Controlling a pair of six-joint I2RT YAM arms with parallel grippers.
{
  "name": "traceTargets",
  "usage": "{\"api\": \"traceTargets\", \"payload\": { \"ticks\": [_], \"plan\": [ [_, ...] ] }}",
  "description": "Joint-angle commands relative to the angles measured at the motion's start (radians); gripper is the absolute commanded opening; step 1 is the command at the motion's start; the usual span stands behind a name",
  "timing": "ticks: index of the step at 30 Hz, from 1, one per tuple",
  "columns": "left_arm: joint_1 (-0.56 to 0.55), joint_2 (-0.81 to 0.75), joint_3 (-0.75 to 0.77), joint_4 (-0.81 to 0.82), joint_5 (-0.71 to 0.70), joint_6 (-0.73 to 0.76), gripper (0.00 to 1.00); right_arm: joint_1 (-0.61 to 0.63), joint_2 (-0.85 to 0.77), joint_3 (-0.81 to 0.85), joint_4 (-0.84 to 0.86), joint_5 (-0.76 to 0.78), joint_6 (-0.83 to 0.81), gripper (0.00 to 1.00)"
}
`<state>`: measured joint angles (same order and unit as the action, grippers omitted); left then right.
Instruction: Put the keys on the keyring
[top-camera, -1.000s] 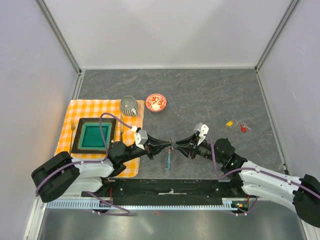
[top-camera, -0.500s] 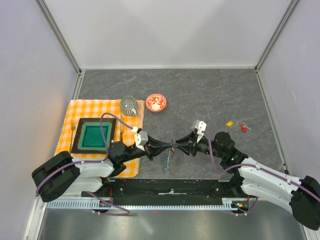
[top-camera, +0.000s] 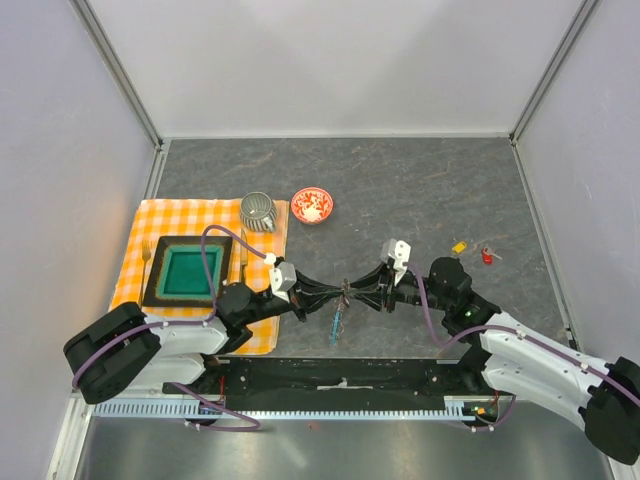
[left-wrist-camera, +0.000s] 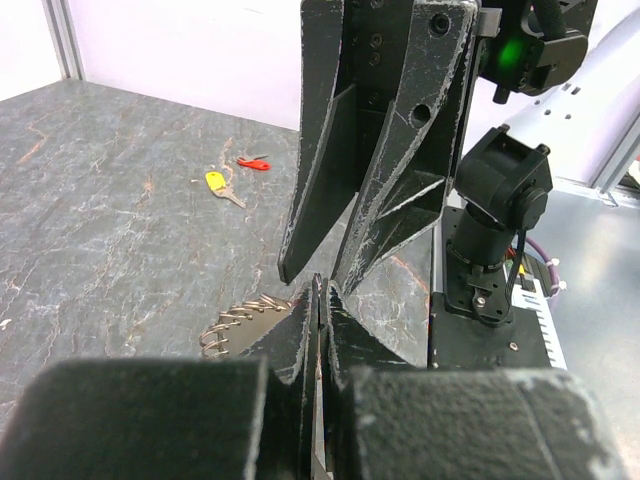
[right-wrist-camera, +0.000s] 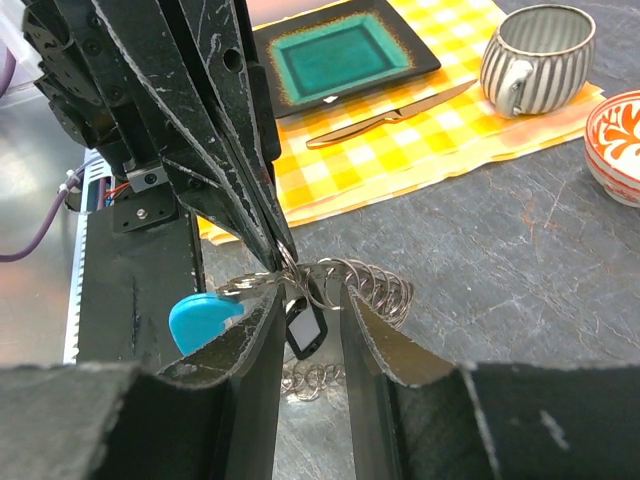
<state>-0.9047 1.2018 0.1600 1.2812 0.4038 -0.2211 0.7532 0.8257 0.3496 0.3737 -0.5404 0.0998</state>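
Keyring, at lower centre of the overhead view, is pinched in the closed left claw. The right claw, narrowly parted, flanks the black key; I cannot tell if it grips. The yellow key and red key lie unthreaded on the tabletop at right.

We count three keys: one yellow key, one red key and one black key. We see one keyring with one blue tag, one red bowl, one ribbed cup, one green plate, one fork, one knife and one checked cloth.
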Motion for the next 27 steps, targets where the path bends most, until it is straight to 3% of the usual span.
{"api": "traceTargets", "payload": {
  "ticks": [1, 11, 14, 19, 22, 27],
  "plan": [
    [0.0, 0.002, 0.036, 0.176, 0.035, 0.003, 0.02, -0.006, 0.03, 0.055, 0.022, -0.069, -0.029, 0.36],
    [0.0, 0.002, 0.046, 0.17, 0.066, -0.003, 0.02, -0.009, 0.058, 0.069, 0.042, -0.116, -0.046, 0.34],
    [0.0, 0.002, 0.049, 0.168, 0.076, -0.006, 0.02, -0.008, 0.062, 0.071, 0.057, -0.135, -0.046, 0.3],
    [0.001, -0.001, 0.047, 0.17, 0.076, -0.004, 0.02, -0.008, 0.073, 0.08, 0.048, -0.151, -0.052, 0.15],
    [0.001, -0.01, 0.042, 0.156, 0.066, 0.005, 0.02, -0.008, 0.061, 0.092, 0.002, -0.138, -0.072, 0.0],
    [0.012, -0.095, 0.042, -0.014, 0.052, 0.08, 0.16, -0.009, 0.053, 0.233, -0.289, -0.05, -0.172, 0.0]
  ]
}}
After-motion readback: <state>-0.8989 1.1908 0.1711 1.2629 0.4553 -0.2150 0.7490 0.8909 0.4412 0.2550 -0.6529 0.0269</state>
